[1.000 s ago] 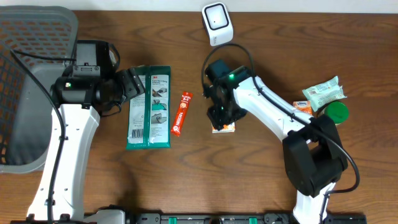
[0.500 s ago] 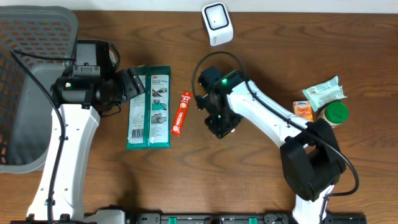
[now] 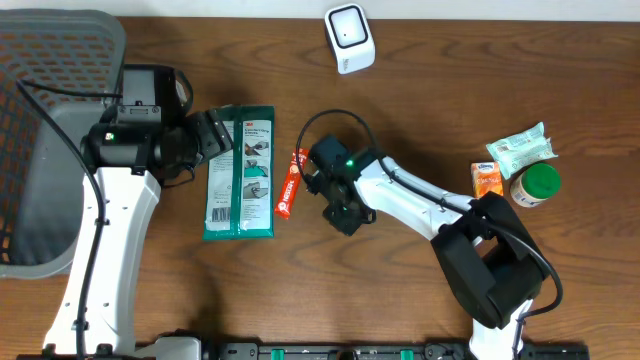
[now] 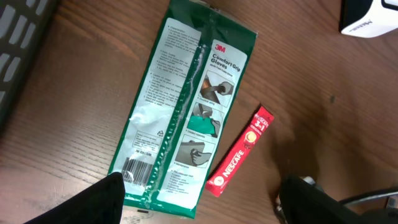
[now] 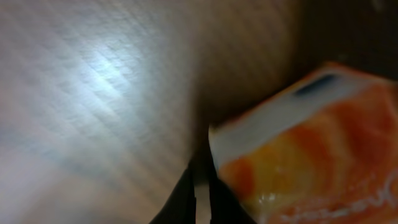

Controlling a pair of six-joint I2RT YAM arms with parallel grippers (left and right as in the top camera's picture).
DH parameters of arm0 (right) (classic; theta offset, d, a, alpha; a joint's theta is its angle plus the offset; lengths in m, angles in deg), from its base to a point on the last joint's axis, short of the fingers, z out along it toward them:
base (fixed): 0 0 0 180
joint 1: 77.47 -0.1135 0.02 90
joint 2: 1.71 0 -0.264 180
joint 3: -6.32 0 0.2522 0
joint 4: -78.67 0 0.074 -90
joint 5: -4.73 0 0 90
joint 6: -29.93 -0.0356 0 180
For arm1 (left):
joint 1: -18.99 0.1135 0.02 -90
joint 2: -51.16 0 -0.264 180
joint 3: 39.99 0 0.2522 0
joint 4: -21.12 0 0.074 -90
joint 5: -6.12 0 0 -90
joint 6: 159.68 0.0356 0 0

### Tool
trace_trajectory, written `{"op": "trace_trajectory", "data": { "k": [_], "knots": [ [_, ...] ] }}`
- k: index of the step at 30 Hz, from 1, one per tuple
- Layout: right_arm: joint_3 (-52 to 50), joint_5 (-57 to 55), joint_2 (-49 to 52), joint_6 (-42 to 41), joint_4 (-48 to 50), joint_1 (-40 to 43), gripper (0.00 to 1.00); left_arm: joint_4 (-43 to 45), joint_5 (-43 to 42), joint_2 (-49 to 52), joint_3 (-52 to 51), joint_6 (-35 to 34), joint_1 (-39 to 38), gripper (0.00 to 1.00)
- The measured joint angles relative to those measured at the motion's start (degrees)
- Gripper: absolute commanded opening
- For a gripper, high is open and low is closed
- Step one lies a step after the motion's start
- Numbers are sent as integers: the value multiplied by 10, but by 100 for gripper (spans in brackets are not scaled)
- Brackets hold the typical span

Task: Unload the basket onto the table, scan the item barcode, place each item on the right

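**Right pincer shut beside orange box, scanner away at twelve o'clock**

Seen from overhead, with twelve o'clock at the far edge of the wooden table, the right pincer sat low near the middle, its jaws drawn together. The wrist camera showed its dark fingertips almost touching. The blurred orange box, orange and white, sat right at their three o'clock. Whether a corner of it was pinched could not be told. From above, the orange box was hidden under the pincer.

The white scanner stood at twelve o'clock from that pincer, close to the far edge and well apart from it. A red coffee sachet lay near the pincer's nine o'clock. A green glove packet lay flat just beside the sachet, at its nine o'clock.

The left pincer hovered over the packet's eleven o'clock corner, jaws wide apart and empty. A grey mesh basket filled the table's nine o'clock edge.

Out at three o'clock, well apart from the right pincer, a small carton, a green-lidded jar and a pale wipes pack sat close together.
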Motion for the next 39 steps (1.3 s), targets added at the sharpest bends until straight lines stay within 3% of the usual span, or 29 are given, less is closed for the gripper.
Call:
{"op": "trace_trajectory", "data": {
  "k": [8,13,17,22,26,32,39],
  "knots": [
    [-11,-68,-3,1,103,2,8,0,0,0,0,0,0,80],
    [-10,-83,-3,1,73,7,1,0,0,0,0,0,0,80],
    [-9,-83,-3,-2,37,7,2,0,0,0,0,0,0,80],
    [0,-41,-16,-8,18,7,17,0,0,0,0,0,0,80],
    [15,-22,-56,-11,14,7,54,0,0,0,0,0,0,80],
    [28,-82,-125,-14,7,7,52,0,0,0,0,0,0,80],
    [28,-113,-118,-14,-16,7,55,0,0,0,0,0,0,80]
  ]
}}
